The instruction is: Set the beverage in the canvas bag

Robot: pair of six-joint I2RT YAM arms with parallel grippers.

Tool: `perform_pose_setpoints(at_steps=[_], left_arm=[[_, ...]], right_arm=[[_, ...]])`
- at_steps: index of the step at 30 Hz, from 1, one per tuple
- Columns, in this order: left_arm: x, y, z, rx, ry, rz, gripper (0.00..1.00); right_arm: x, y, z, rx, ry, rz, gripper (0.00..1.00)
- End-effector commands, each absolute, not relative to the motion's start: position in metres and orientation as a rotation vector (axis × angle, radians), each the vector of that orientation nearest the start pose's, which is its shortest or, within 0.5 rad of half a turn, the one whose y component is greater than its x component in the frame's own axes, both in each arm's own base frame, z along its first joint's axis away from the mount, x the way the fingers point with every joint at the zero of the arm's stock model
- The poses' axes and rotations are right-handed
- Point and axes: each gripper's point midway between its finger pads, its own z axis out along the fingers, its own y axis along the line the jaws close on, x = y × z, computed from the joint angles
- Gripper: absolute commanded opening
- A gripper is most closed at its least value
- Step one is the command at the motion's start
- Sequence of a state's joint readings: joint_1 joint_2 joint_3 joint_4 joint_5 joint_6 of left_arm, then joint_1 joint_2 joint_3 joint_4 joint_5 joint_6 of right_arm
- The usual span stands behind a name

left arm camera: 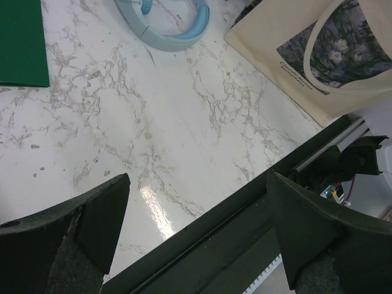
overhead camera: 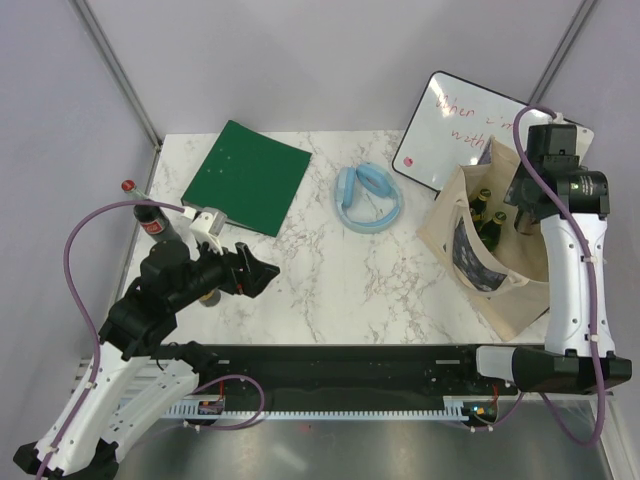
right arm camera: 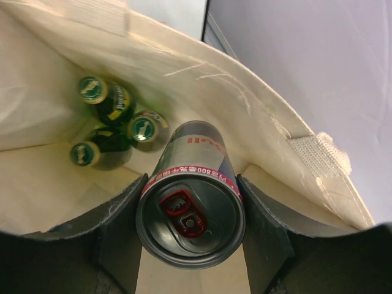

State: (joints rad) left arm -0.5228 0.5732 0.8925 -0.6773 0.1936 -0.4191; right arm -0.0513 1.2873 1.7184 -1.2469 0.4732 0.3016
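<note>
The tan canvas bag [overhead camera: 468,252] stands open at the table's right side, its dark printed patch facing the middle; it also shows in the left wrist view [left arm camera: 269,43]. My right gripper [right arm camera: 191,184] is inside the bag's mouth, shut on a silver-and-blue beverage can [right arm camera: 190,223] with a red tab, held above the bag's floor. Three green bottles [right arm camera: 113,105] stand inside the bag beyond the can. From above, the right gripper [overhead camera: 518,208] reaches down into the bag. My left gripper [overhead camera: 262,275] is open and empty, high over the table's near left, also in its own view [left arm camera: 199,177].
A dark cola bottle with a red cap [overhead camera: 150,222] stands at the left edge beside the left arm. A green folder [overhead camera: 247,177], a light-blue band [overhead camera: 368,198] and a white board with red writing [overhead camera: 455,125] lie further back. A black rail [overhead camera: 350,360] runs along the near edge.
</note>
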Motion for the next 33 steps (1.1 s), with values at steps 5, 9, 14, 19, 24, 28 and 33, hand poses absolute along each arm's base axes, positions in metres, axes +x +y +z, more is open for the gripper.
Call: perform_pose_setpoints(at_steps=[5, 9, 14, 19, 24, 28, 33], left_arm=[[0.174, -0.162, 0.28, 0.243, 1.956, -0.837, 1.0], [0.176, -0.163, 0.278, 0.244, 1.964, -0.834, 1.0], [0.176, -0.162, 0.278, 0.249, 1.962, -0.826, 1.0], [0.178, -0.162, 0.274, 0.242, 1.972, -0.815, 1.0], [0.182, -0.161, 0.273, 0.226, 1.981, -0.804, 1.0], [0.184, -0.16, 0.274, 0.222, 1.978, -0.794, 1.0], [0.186, -0.158, 0.275, 0.208, 1.973, -0.779, 1.0]], right_arm=[[0.295, -0.119, 0.308, 0.742, 2.144, -0.438, 0.0], [0.301, -0.125, 0.275, 0.797, 2.177, -0.367, 0.0], [0.308, -0.127, 0.236, 0.835, 2.219, -0.288, 0.0], [0.311, -0.134, 0.209, 0.868, 2.241, -0.284, 0.0], [0.314, -0.135, 0.181, 0.884, 2.283, -0.252, 0.0], [0.311, -0.132, 0.152, 0.912, 2.32, -0.181, 0.01], [0.316, -0.127, 0.138, 0.928, 2.325, -0.128, 0.12]])
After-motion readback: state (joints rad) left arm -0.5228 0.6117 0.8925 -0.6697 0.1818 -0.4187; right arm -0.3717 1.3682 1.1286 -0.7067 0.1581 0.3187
